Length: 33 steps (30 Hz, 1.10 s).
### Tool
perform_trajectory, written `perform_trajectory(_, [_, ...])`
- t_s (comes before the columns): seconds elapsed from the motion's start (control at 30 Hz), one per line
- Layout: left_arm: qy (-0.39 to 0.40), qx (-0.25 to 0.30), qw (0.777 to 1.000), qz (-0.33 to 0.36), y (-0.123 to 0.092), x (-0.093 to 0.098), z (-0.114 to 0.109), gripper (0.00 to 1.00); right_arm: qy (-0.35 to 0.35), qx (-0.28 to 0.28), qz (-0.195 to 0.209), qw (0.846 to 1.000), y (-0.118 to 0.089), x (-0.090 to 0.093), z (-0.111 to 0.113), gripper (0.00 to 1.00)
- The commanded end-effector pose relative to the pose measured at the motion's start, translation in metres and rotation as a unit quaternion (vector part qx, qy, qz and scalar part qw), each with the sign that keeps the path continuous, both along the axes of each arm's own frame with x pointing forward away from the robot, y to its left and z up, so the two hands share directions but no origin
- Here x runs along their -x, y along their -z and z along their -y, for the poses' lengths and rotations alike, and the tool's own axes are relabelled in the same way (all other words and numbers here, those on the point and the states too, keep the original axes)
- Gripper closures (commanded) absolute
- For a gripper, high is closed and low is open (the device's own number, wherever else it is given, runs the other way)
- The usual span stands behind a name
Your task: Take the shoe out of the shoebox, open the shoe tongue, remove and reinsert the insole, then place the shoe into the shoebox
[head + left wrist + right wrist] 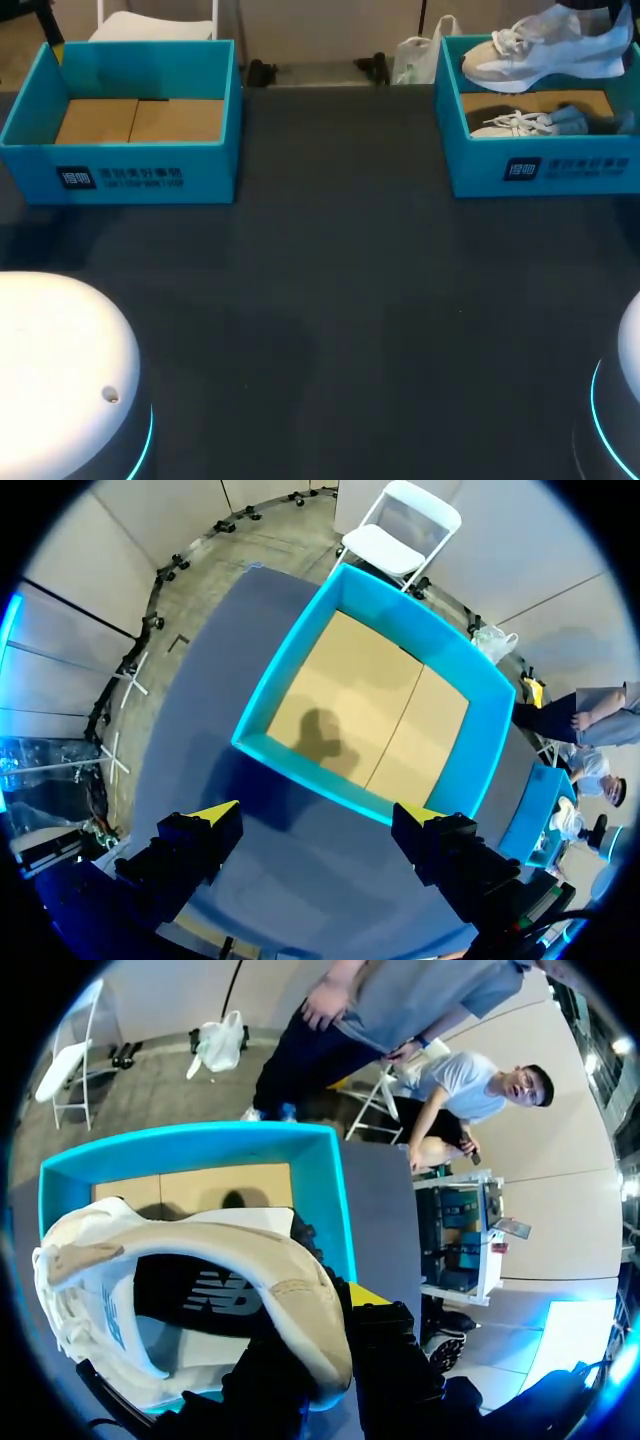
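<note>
Two shoeboxes stand on the far counter (pixel 330 300). The left hand (pixel 318 815) hangs wide open over the left shoebox (pixel 210 170). The right hand (pixel 325 1335) grips one shoe (pixel 545 50) above the right shoebox (pixel 580 165); a second shoe (pixel 515 125) lies inside.

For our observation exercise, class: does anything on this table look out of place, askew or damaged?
One white lace-up sneaker hangs above the right teal cardboard shoebox, held by the right fingers rather than resting anywhere. A second white sneaker lies inside that box. The left teal shoebox stands empty. No damage shows.
</note>
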<state>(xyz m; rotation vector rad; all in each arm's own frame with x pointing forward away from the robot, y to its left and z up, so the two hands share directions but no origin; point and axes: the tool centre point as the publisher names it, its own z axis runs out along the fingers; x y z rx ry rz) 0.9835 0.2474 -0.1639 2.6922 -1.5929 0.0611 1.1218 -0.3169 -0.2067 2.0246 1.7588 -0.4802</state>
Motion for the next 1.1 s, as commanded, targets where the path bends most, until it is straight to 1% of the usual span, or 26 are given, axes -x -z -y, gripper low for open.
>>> perform_trajectory(0.03, [-0.001,-0.001,1.0,0.001,0.0,0.002,0.0,0.0,0.0,-0.002,-0.001,1.0,0.005,-0.001,0.003,1.0])
perform_trajectory(0.3, [-0.001,-0.001,1.0,0.001,0.0,0.002,0.0,0.0,0.005,0.002,0.001,1.0,0.007,-0.008,0.018,1.0])
perform_trajectory(0.47, [-0.001,-0.001,1.0,0.001,0.0,0.002,0.0,0.0,0.003,0.005,-0.004,1.0,0.011,-0.01,0.022,1.0])
perform_trajectory(0.73, [-0.001,-0.001,1.0,0.001,0.0,0.002,0.0,0.0,-0.003,0.008,-0.002,1.0,0.02,-0.01,0.024,1.0])
perform_trajectory(1.1, [-0.001,-0.001,1.0,0.001,0.0,0.002,0.0,0.0,0.007,0.002,-0.001,1.0,0.033,-0.007,0.029,1.0])
